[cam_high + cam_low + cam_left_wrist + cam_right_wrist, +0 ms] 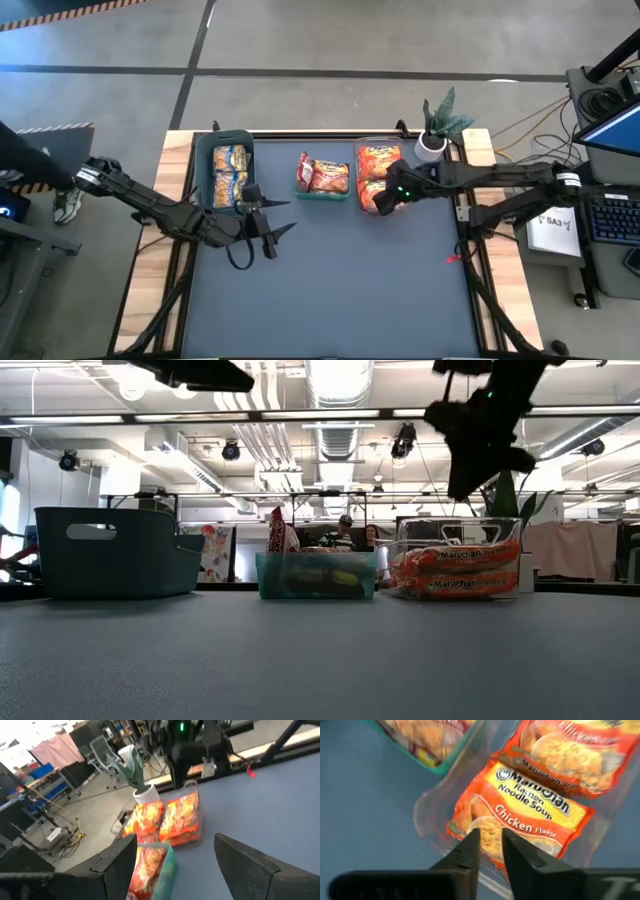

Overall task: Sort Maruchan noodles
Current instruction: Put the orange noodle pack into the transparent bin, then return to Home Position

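1. Maruchan chicken ramen packets (520,815), orange, lie stacked in a clear bin (377,177), directly beneath the right gripper (490,845).
2. The right gripper's fingers stand nearly together, holding nothing, tips just above the top packet's near end.
3. That packet's long axis runs away from the fingers, across the bin.
4. The left gripper (268,222) waits partly open and empty, well apart, nearer the dark teal bin (222,170) of yellow-and-blue packets (229,173).
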`<act>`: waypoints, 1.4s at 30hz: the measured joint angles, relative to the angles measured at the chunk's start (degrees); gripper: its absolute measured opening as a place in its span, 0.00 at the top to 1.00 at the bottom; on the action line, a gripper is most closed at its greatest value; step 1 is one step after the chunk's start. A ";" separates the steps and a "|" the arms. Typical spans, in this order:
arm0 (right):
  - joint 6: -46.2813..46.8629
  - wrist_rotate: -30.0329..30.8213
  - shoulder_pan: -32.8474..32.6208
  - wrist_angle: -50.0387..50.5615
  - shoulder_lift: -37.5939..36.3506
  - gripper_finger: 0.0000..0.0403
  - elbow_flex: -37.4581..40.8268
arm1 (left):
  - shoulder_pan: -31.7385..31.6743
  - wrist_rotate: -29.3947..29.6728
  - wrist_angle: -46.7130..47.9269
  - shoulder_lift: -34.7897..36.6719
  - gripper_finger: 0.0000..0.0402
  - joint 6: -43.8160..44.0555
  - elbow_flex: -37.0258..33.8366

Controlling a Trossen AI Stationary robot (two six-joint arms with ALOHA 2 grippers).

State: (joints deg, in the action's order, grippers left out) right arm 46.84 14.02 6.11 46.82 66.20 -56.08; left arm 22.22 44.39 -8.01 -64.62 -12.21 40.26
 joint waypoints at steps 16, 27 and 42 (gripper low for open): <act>-7.16 -5.83 5.95 -2.15 14.78 0.97 -0.01 | -0.22 0.07 -0.55 0.00 0.39 -2.14 -0.23; -10.43 2.35 6.00 -3.47 13.27 0.97 -1.55 | -0.22 0.20 2.02 -0.02 0.39 0.48 -0.25; -36.93 9.64 -6.24 -37.07 -13.16 0.98 15.75 | 12.54 1.68 4.28 7.10 0.39 11.63 0.60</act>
State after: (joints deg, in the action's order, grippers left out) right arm 9.91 23.65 -0.13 9.75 53.04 -40.33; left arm 34.76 46.07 -3.73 -57.52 -0.58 40.86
